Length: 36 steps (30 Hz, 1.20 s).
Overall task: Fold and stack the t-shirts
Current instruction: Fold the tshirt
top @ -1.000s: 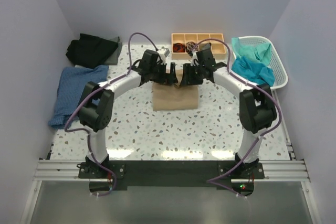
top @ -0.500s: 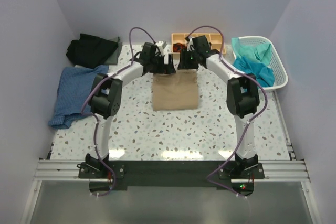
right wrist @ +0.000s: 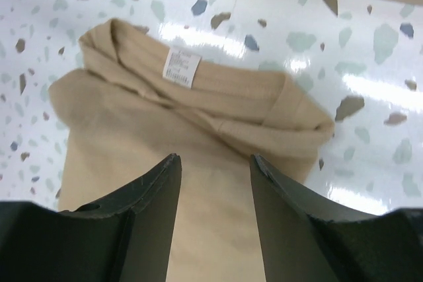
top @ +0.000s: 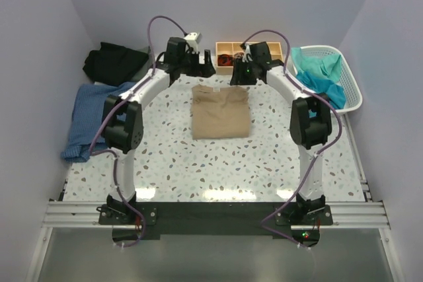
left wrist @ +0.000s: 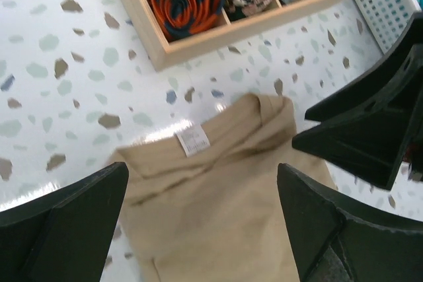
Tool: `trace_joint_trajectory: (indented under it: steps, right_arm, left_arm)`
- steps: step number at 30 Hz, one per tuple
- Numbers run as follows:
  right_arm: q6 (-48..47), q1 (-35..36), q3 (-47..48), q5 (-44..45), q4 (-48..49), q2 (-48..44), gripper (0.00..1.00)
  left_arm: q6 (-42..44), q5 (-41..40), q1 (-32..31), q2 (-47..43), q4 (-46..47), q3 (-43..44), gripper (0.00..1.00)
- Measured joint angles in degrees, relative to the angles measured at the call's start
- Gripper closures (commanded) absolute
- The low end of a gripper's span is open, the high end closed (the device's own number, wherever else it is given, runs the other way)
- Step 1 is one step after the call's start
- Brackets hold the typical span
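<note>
The folded tan t-shirt (top: 221,113) lies mid-table (top: 198,163), collar edge near the wooden tray (top: 225,49). The left gripper (left wrist: 201,229) and right gripper (right wrist: 215,183) hover there, jaws apart, gripping nothing.

The speckled tabletop (top: 198,163) carries a folded tan shirt (top: 221,112) at its middle, a blue shirt (top: 89,118) and a black shirt (top: 114,61) at left, a wooden tray (top: 228,49) at the back and a white basket (top: 350,84) at right.

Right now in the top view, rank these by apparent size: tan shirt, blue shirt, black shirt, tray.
1. blue shirt, spread loosely and partly hidden
2. tan shirt, folded
3. black shirt and tray look about alike; the tray is partly hidden, so I won't rank them.
</note>
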Motion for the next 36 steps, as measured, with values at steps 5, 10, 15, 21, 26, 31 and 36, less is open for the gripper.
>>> trace_joint_trajectory:
  steps: [5,10,15,21,26,31,36]
  right_arm:
    - [-0.13,0.07,-9.49,-1.88,0.42,-10.29,0.5]
    - [0.11,0.2,-16.98,-3.72,0.96,-15.47,0.5]
    - [0.63,0.33,-20.39,-4.7,1.22,-14.45,0.51]
    - [0.72,0.33,-16.96,-4.46,1.75,-8.46,0.5]
    - [0.48,0.33,-8.55,-3.85,0.59,-1.4,0.5]
    - [0.13,0.22,-2.23,-2.67,0.04,3.06,0.5]
    - [-0.37,-0.17,1.95,-0.92,-0.46,6.36,0.5]
  left_arm:
    - [-0.13,1.99,-1.53,-10.88,0.5,-13.68,0.0]
    - [-0.83,4.28,-4.15,-14.14,2.08,-23.26,0.0]
    - [-2.12,4.87,-5.81,-11.3,2.4,-26.01,0.0]
    - [-1.99,3.52,-5.62,-3.89,1.62,-18.88,0.0]
    - [-1.66,2.62,-4.74,1.36,0.85,-10.23,0.0]
    - [-1.46,2.19,-3.08,5.09,0.44,-4.11,0.0]
    - [-0.48,1.22,-1.53,8.22,-0.04,-1.7,0.0]
